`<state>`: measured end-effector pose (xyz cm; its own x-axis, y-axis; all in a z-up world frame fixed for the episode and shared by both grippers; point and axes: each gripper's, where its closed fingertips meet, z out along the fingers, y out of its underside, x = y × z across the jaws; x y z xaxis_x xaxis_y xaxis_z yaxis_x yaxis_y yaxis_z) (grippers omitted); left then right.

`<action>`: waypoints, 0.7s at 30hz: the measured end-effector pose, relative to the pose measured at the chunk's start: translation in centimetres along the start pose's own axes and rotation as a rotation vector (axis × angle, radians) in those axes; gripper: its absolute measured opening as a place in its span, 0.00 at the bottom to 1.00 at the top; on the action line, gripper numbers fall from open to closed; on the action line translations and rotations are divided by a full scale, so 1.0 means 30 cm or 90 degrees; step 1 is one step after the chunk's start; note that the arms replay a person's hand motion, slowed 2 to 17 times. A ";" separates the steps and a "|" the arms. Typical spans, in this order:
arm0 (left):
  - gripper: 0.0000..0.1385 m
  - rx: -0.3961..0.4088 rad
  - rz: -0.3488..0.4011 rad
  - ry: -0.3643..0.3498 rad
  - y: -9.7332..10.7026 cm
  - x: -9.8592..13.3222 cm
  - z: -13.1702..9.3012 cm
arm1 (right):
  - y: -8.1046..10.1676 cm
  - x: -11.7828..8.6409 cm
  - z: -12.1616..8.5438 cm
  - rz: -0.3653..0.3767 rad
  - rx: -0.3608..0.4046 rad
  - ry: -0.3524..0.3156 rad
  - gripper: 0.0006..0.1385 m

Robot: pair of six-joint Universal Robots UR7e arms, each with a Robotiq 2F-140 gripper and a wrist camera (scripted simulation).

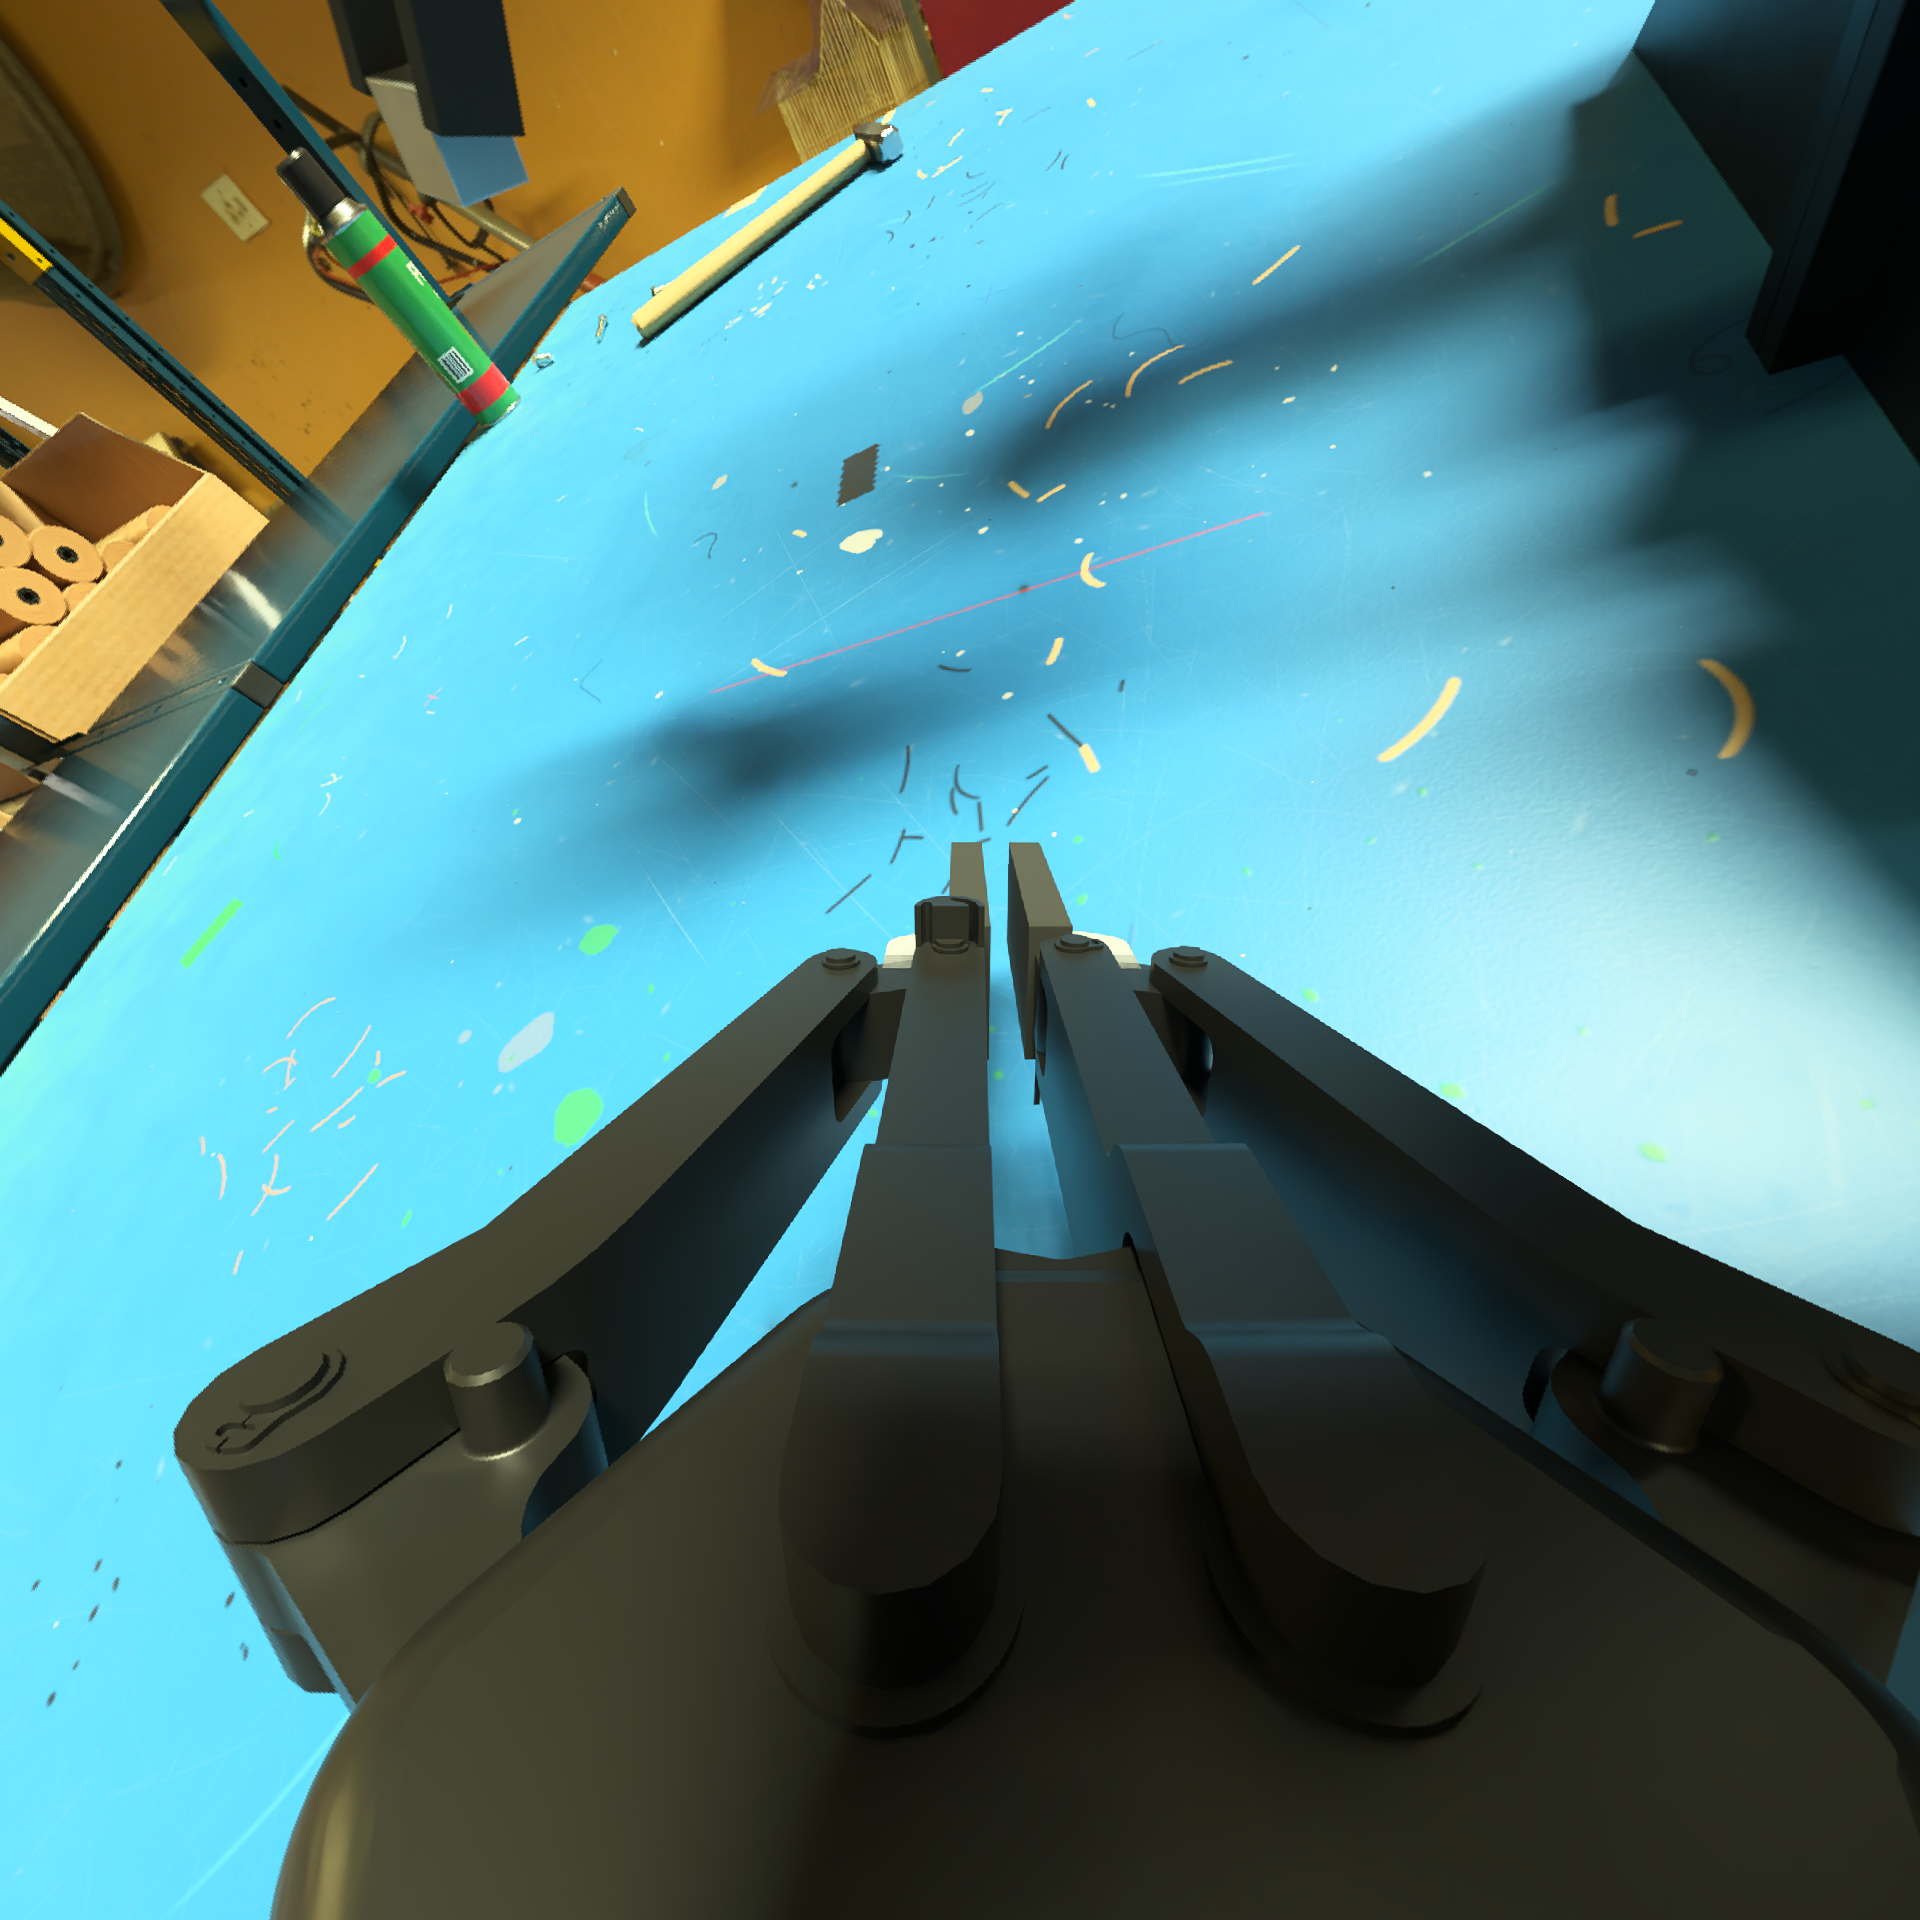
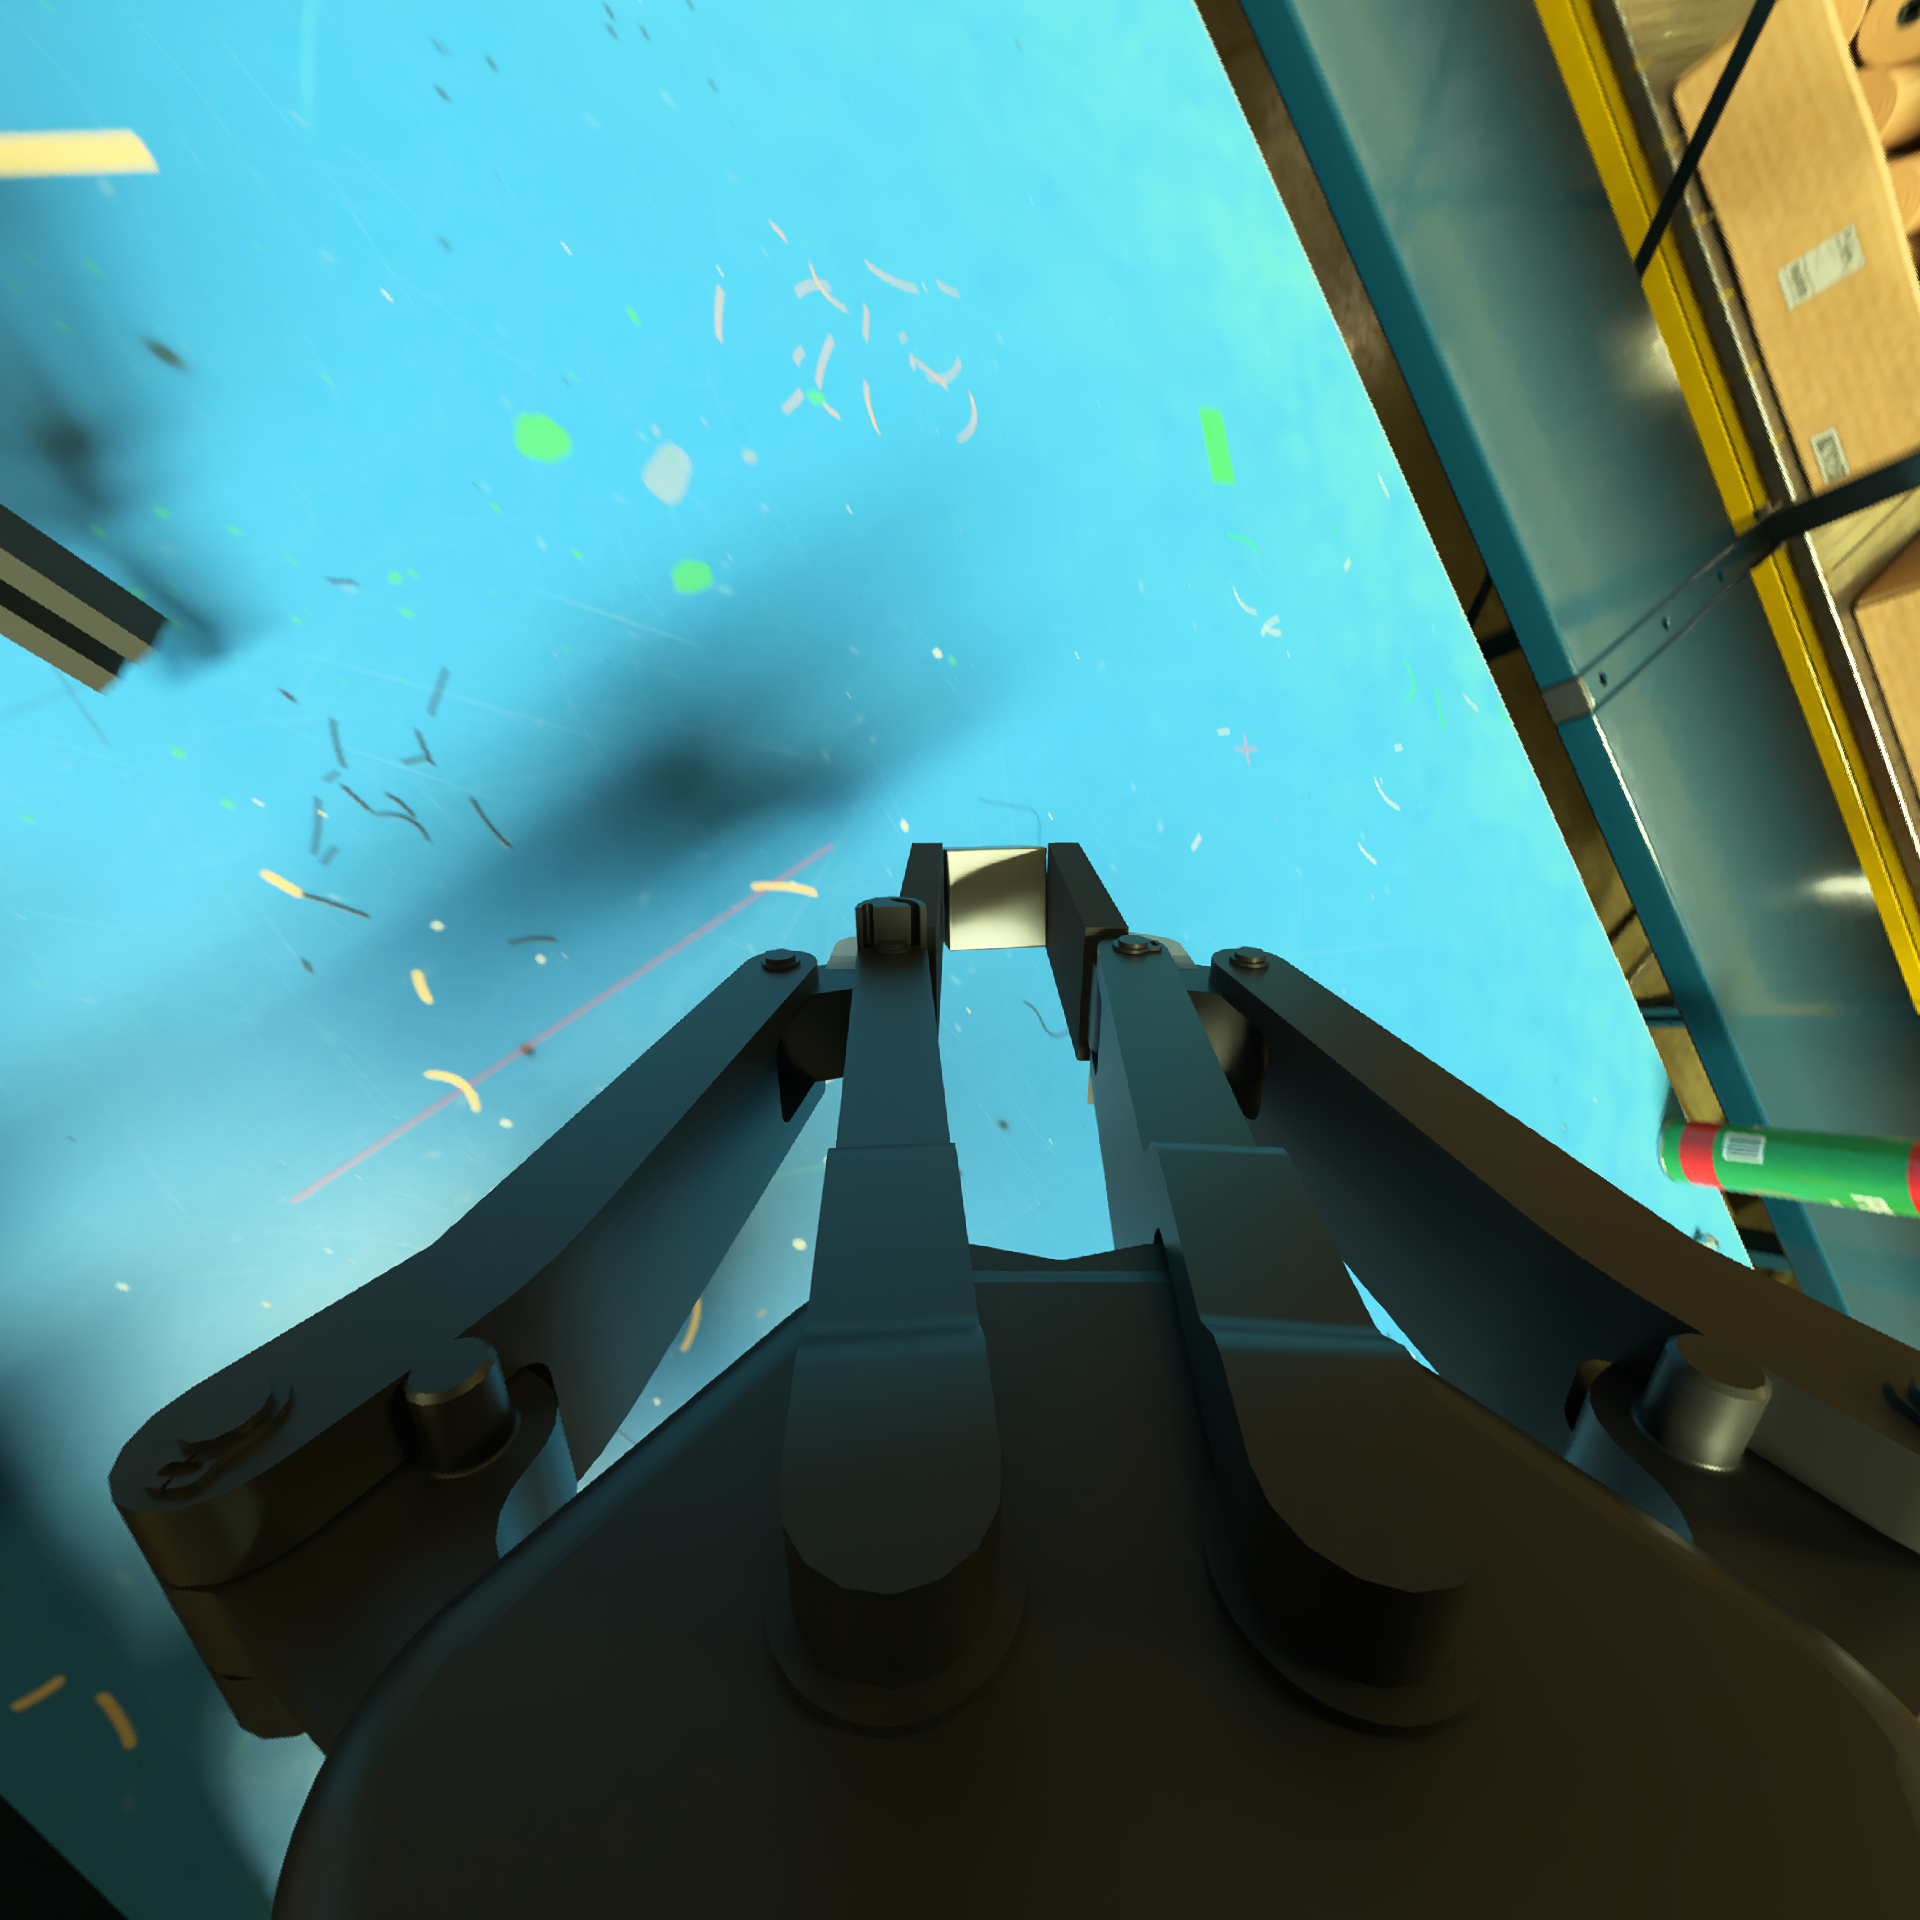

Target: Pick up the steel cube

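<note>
In the right wrist view my right gripper (image 2: pixel 994 868) is shut on the steel cube (image 2: pixel 992 896), a small shiny metal block clamped between the two dark fingertips and held above the blue table (image 2: pixel 727 312). In the left wrist view my left gripper (image 1: pixel 995 868) is shut and empty, its fingertips nearly touching, over the blue table (image 1: pixel 1247 623). The cube shows at the top left of the left wrist view. The tip of the other gripper (image 2: pixel 73 613) shows at the left edge of the right wrist view.
A wooden-handled hammer (image 1: pixel 764 223) lies at the far table edge. A green and red cylinder (image 1: pixel 416 301) (image 2: pixel 1797 1169) lies over the table's edge. Cardboard boxes (image 1: pixel 104 582) (image 2: pixel 1818 260) sit on shelving beyond the edge. A dark block (image 1: pixel 1818 177) stands at the upper right.
</note>
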<state>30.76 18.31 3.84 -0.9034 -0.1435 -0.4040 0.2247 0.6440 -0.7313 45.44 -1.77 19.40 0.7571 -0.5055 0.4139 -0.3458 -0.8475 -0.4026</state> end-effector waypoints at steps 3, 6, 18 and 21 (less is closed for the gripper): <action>0.05 0.000 -0.003 0.003 -0.001 0.001 0.000 | 0.074 0.049 0.028 0.005 -0.034 0.009 0.19; 0.05 0.000 -0.005 0.005 0.000 0.002 0.000 | 0.144 0.082 0.065 0.004 -0.062 0.006 0.19; 0.05 0.008 0.001 0.020 0.004 0.006 -0.003 | 0.376 0.120 0.240 0.028 -0.133 -0.058 0.19; 0.05 0.011 0.001 0.025 0.005 0.006 -0.005 | 0.412 0.126 0.279 0.038 -0.141 -0.068 0.19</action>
<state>30.57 18.48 3.74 -0.9167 -0.1129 -0.3834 0.2317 0.6316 -0.7399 48.65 -12.82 9.15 0.7824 -0.5453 0.3010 -0.4955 -0.8377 -0.2296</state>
